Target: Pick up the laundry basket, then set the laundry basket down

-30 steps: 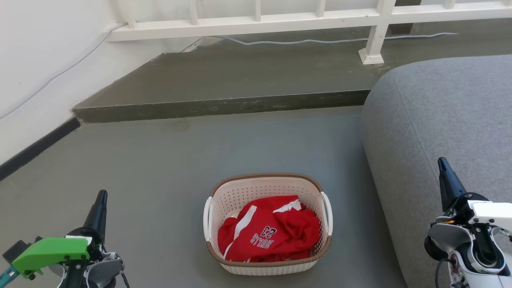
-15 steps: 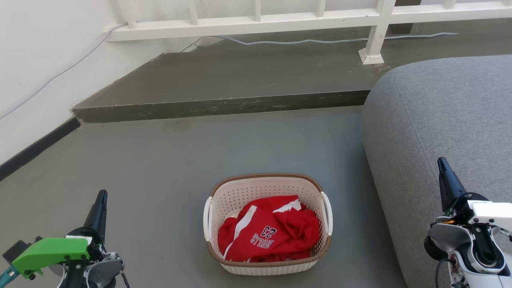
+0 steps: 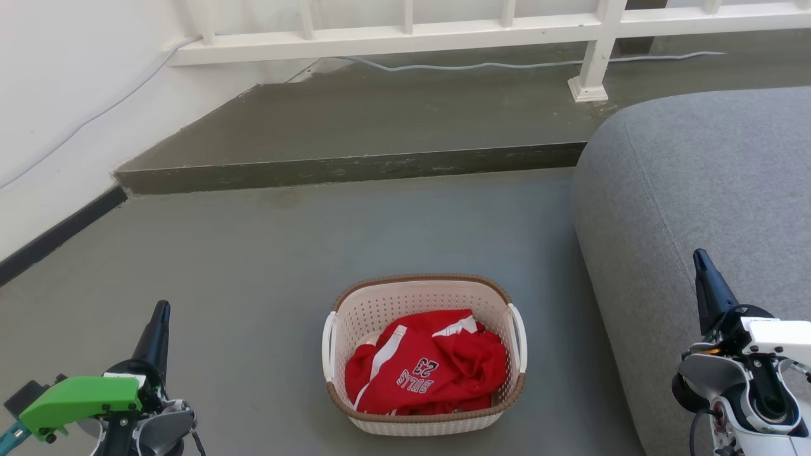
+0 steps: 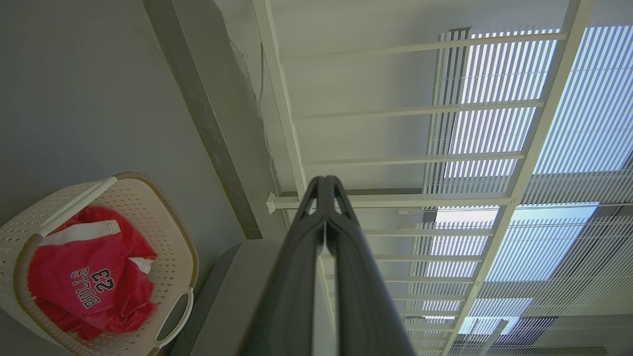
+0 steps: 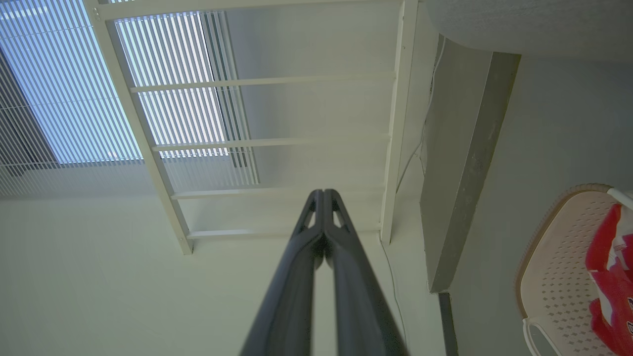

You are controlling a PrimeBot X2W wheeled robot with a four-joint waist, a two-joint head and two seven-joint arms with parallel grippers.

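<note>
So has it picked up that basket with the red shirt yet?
Nothing looks done: the laundry basket sits on the floor with a red jersey inside. Nothing is in hand: the left gripper and the right gripper are both shut and empty, to either side of it, off its white handles. The lift and the set-down seem left, though one moment can't rule out that both are over.

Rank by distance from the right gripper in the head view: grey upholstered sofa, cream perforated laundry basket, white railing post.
1. Grey upholstered sofa, right beside the right gripper.
2. Cream perforated laundry basket, off to its left.
3. White railing post, far ahead.
</note>
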